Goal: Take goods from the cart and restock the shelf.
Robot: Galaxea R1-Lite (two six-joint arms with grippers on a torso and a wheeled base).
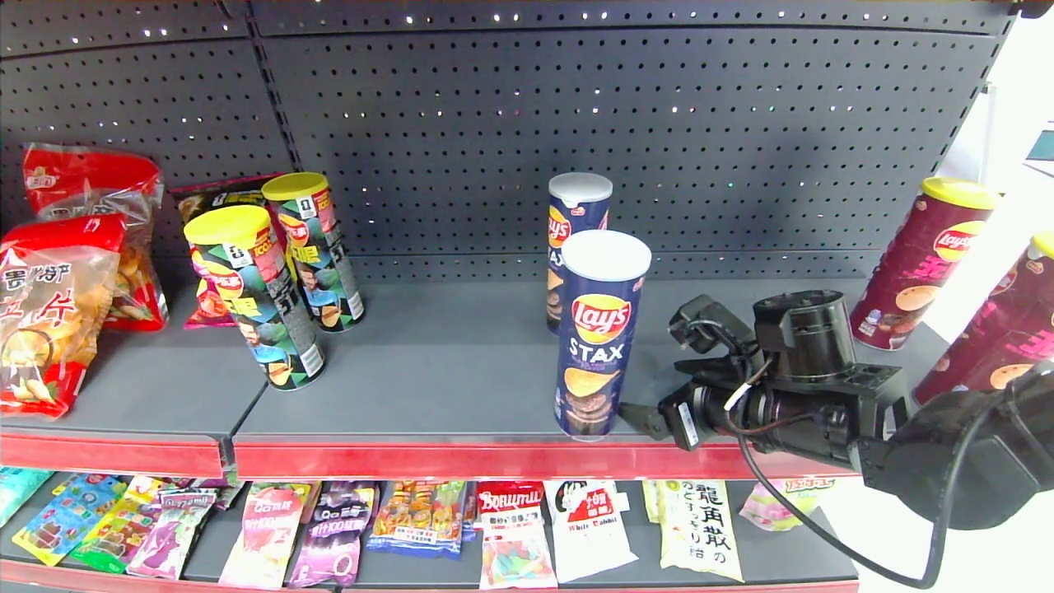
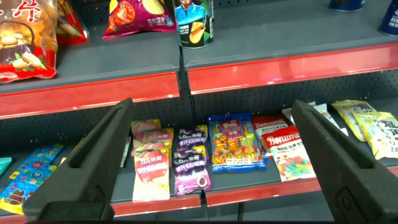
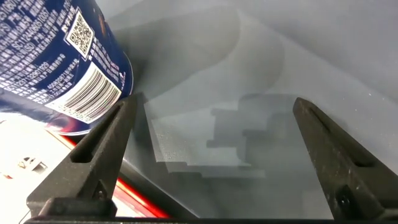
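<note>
A blue chips can [image 1: 599,329] with a white lid stands upright at the front edge of the grey shelf [image 1: 428,362]. A second blue can [image 1: 576,239] stands right behind it. My right gripper [image 1: 650,412] lies low over the shelf just right of the front can. Its fingers are open, with nothing between them. In the right wrist view the blue can [image 3: 56,56] stands outside the gap of the right gripper [image 3: 214,106], close against one finger [image 3: 99,149]. My left gripper [image 2: 212,107] is open and holds nothing, facing the lower shelf.
Two yellow-lidded cans [image 1: 255,296] stand at the shelf's left, with red snack bags [image 1: 49,321] beyond them. Maroon cans [image 1: 922,263] stand at the right end. Candy packets [image 1: 412,519] line the lower shelf [image 2: 249,186]. Bare shelf lies between the can groups.
</note>
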